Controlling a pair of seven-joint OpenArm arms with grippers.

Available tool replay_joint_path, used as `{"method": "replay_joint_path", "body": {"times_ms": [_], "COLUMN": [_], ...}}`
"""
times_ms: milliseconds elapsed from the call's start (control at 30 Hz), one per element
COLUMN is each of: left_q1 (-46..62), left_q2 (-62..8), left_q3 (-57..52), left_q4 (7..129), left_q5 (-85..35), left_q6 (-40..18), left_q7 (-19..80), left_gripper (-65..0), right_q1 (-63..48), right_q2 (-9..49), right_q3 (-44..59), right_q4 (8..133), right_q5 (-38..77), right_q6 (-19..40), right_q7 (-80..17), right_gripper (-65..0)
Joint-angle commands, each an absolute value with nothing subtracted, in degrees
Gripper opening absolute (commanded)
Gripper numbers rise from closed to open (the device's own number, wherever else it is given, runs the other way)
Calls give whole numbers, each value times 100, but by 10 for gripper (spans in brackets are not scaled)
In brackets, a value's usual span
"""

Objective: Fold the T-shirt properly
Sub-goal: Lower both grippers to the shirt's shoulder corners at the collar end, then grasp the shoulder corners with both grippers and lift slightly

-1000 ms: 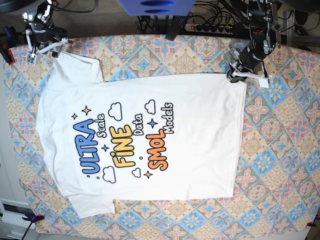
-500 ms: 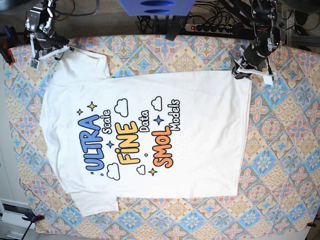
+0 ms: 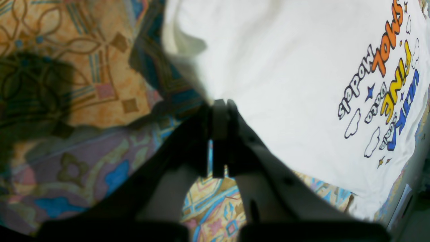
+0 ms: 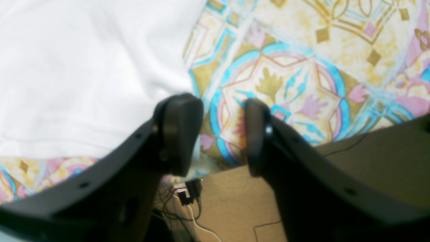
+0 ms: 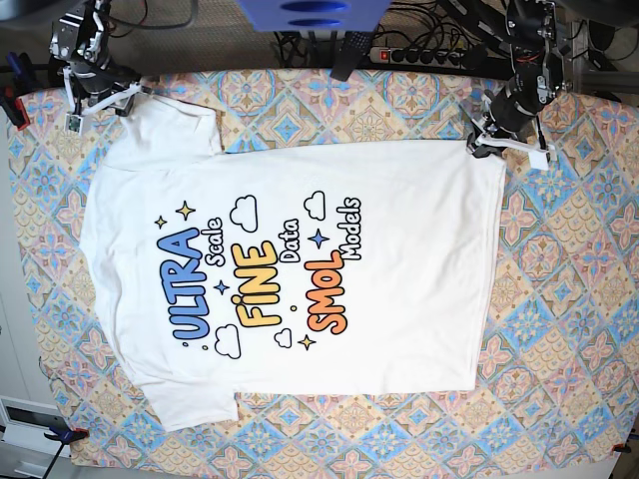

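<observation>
A: Where's the T-shirt?
B: Spread print-up on the patterned bench. The left gripper has its fingers pressed together on a hem corner; the right gripper has fingers apart, empty, beside the sleeve edge.
A: Handling?
B: Probably light, limp cotton that sags; take corners and hems

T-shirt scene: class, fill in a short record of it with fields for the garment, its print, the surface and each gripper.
garment: white T-shirt, spread flat, print side up
print: blue, yellow and orange lettering with clouds and stars
surface: patterned tablecloth
left gripper: shut on the T-shirt's hem corner
right gripper: open, at the sleeve edge, holding nothing
</observation>
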State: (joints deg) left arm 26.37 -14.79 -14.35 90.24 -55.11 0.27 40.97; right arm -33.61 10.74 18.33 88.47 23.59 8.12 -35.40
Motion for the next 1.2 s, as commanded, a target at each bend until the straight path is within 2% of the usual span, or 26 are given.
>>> {"method": "replay_joint_path", "body": {"times_ms": [0,200,500,867,1000,1100,1167], "left_q1": [2633,2633,2633,2615,2615,2615,2615], "left_q2": [-1543,-1543,-1543,-1543,-1543,-1543,-1543], "left_q3": [-1446,-1446,-1446,-1446,-1437,-1437,-1437], "left_q4": [9130,9130,9130,9130,9130,9130,9130], "left_q5": [-5552,-5552,-5543,-5534,-5534,-5534,-5534], "left_q6": [4,4,4,4,4,4,4], "left_q7": [4066,4066,4066,4066,4066,4066,4066], "left_gripper": [-650,-650,-650,-650,-650,-650,-650], "right_q1": [-3407,-3407,-3415,-3415,-3415,-3415,-3415], "right_q2": [1051,980,989,998,998,998,998], "right_q3": [1824,1798,1798,1789,1789,1789,1798], "right_q4": [8857,8901,8901,8892,8892,8884,8840], "right_q5": [2404,2448,3802,3890,3890,3890,3881], "right_q6": [875,875,875,919,1701,2000,2132], "right_q7": [-3697,-3697,-3697,-3732,-3741,-3741,-3741], "right_gripper": [-398,-398,-398,-400,-403,-405,-431]}}
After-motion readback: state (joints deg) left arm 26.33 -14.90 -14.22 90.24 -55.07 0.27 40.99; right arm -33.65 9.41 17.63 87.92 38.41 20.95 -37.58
